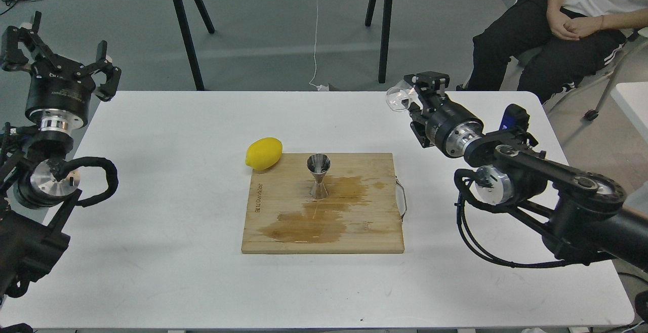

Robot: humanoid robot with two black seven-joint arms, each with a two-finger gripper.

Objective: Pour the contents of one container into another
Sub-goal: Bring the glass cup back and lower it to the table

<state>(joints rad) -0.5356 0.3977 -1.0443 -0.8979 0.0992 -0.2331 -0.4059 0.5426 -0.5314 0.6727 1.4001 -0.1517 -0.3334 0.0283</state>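
Observation:
The steel jigger point(319, 176) stands upright on the wooden cutting board point(364, 232), near its back edge. My right gripper point(421, 88) is raised over the table's back right part, shut on the clear glass cup point(399, 97). The cup lies tilted on its side with its mouth toward the left. It hangs well right of the jigger and away from it. My left gripper point(61, 57) is open, lifted beyond the table's left back corner, holding nothing.
A yellow lemon point(264, 153) lies at the board's back left corner. Wet brown stains spread over the board in front of and beside the jigger. A seated person point(557, 29) is behind the table's right back corner. Black table legs stand behind.

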